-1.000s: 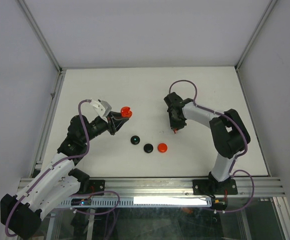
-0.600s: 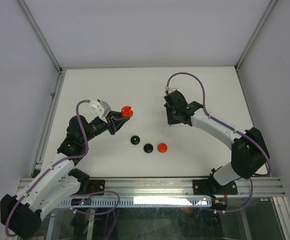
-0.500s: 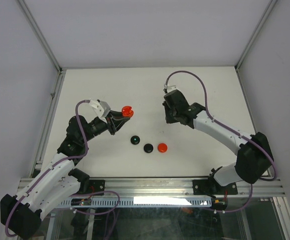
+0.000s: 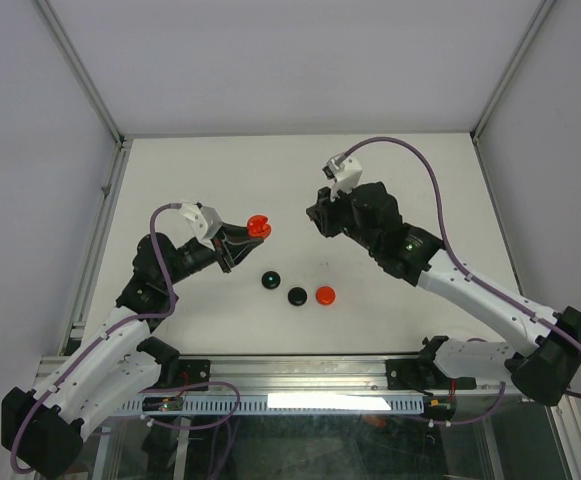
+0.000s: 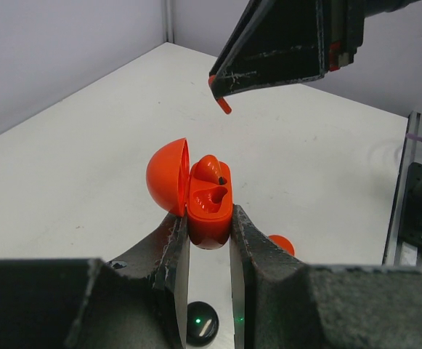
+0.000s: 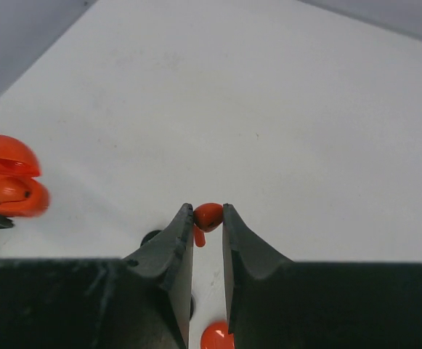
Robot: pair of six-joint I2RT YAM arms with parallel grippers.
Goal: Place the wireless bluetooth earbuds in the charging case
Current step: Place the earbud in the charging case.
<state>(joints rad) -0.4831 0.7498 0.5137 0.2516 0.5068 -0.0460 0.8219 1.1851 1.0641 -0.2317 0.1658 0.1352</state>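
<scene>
Top: L gripper (image 4: 238, 243) is clamped on the open red charging case (image 4: 258, 226). R gripper (image 4: 317, 215) is near, w/ the case to its left and a gap between.

L wrist: red earbud (image 5: 224, 105) hangs stem-down above and beyond the case mouth.

R wrist: R gripper is pinched on the earbud; case sits far left.

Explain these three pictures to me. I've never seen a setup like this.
Two robot arms are bolted to the near edge of a white table. The wide picture looks down from above. The other two come from small cameras on each arm's wrist, so that arm's own jaws fill the bottom of its view. The left arm holds an open red charging case in shut jaws. The right arm pinches a tiny red earbud and holds it near the case, not touching it. On the table lie a black disc with a green dot, a plain black disc and a red disc.
</scene>
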